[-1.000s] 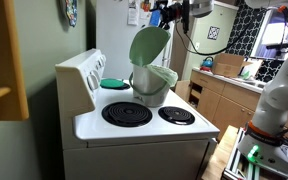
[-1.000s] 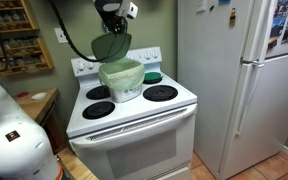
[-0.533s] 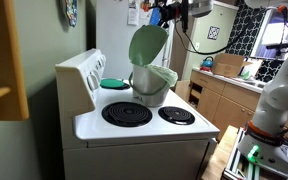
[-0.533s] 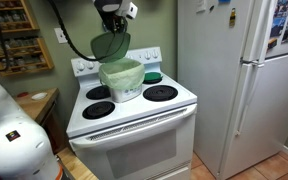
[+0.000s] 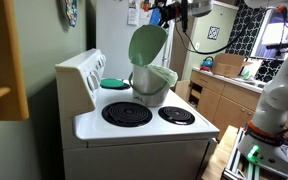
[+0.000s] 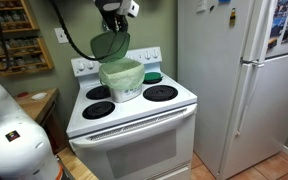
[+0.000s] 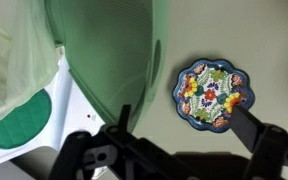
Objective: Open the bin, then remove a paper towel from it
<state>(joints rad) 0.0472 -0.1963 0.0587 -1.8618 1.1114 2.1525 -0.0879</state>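
Observation:
The bin (image 5: pixel 154 86) (image 6: pixel 121 79) stands in the middle of the stove top in both exterior views, pale body with a light green rim. Its round green lid (image 5: pixel 149 44) (image 6: pixel 110 45) is swung up and stands open. My gripper (image 5: pixel 162 14) (image 6: pixel 112 20) hangs just above the lid's top edge, open. In the wrist view the lid (image 7: pixel 109 50) fills the left, the gripper (image 7: pixel 184 125) holds nothing, and one finger (image 7: pixel 124 116) is close to the lid's edge. No paper towel can be made out; the pale liner (image 7: pixel 9 50) hides the inside.
A flat teal disc (image 5: pixel 114 83) (image 6: pixel 152 76) lies on the stove beside the bin. The stove's raised control panel (image 5: pixel 81 75) is behind it. A painted plate (image 7: pixel 212 95) hangs on the wall. A refrigerator (image 6: pixel 239 80) stands beside the stove.

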